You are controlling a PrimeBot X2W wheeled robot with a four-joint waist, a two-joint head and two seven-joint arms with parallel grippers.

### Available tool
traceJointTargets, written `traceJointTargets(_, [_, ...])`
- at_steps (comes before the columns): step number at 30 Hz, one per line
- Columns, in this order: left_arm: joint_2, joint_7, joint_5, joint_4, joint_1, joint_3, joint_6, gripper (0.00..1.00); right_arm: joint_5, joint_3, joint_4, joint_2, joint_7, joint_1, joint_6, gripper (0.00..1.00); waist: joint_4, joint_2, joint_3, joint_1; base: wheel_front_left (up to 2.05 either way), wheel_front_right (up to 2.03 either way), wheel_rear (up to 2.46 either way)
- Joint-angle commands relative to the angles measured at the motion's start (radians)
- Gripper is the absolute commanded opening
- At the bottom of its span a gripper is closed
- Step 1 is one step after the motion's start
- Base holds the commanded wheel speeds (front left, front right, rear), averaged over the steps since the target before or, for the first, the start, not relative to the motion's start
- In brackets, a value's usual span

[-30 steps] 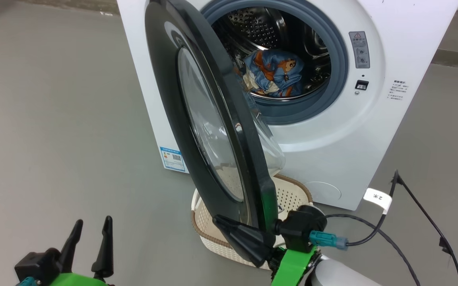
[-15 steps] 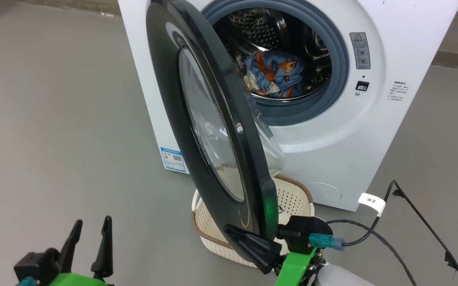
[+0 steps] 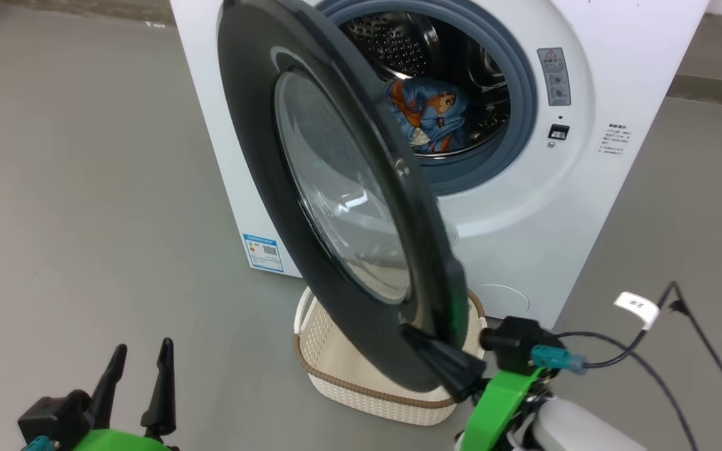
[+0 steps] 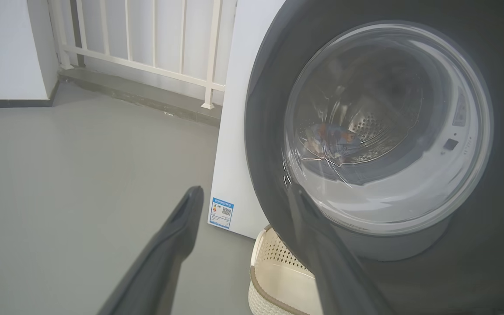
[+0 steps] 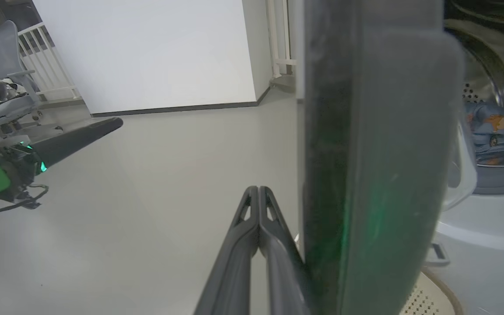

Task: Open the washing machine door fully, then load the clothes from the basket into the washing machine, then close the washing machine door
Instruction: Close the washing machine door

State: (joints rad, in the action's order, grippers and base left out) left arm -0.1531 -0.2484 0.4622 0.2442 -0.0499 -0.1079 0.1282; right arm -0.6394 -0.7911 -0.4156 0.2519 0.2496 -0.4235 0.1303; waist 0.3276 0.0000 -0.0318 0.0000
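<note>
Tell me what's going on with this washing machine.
The right gripper, jaws shut, lies against the lower outer rim of the washing machine door, which stands partly open. The clothes sit inside the washing machine, and what shows of the basket beneath the door looks empty. The left gripper hangs open at lower left, holding nothing.

Even soft daylight; the door glass [image 3: 342,188] glares, wrist views blurred.
</note>
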Motion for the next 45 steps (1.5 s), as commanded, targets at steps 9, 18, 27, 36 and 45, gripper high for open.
traceJointTargets(9, [-0.029, -0.013, 0.012, -0.038, -0.055, 0.026, 0.002, 1.0, 0.028, 0.105, -0.033, 0.048, 0.012, -0.024, 0.0, 0.0, -0.016, 0.0, 0.038, 0.0, 0.0, 0.0, 0.0])
traceJointTargets(18, [-0.047, -0.013, 0.022, -0.057, -0.085, 0.012, 0.002, 1.0, 0.055, 0.234, -0.065, 0.084, 0.012, -0.103, 0.0, 0.0, -0.012, 0.0, 0.118, 0.0, 0.0, 0.0, 0.0])
traceJointTargets(27, [-0.057, -0.013, 0.043, -0.074, -0.137, 0.004, 0.002, 1.0, 0.077, 0.315, -0.103, 0.13, 0.012, -0.229, 0.0, 0.0, 0.0, 0.0, 0.236, 0.0, 0.0, 0.0, 0.0])
traceJointTargets(36, [-0.053, -0.013, 0.059, -0.095, -0.202, 0.008, 0.002, 1.0, 0.085, 0.346, -0.141, 0.188, 0.012, -0.349, 0.0, 0.0, 0.025, 0.0, 0.323, 0.0, 0.0, 0.0, 0.0])
traceJointTargets(45, [-0.042, -0.013, 0.059, -0.1, -0.233, -0.003, 0.002, 1.0, 0.107, 0.365, -0.166, 0.21, 0.012, -0.476, 0.0, 0.0, 0.026, 0.0, 0.388, 0.0, 0.0, 0.0, 0.0])
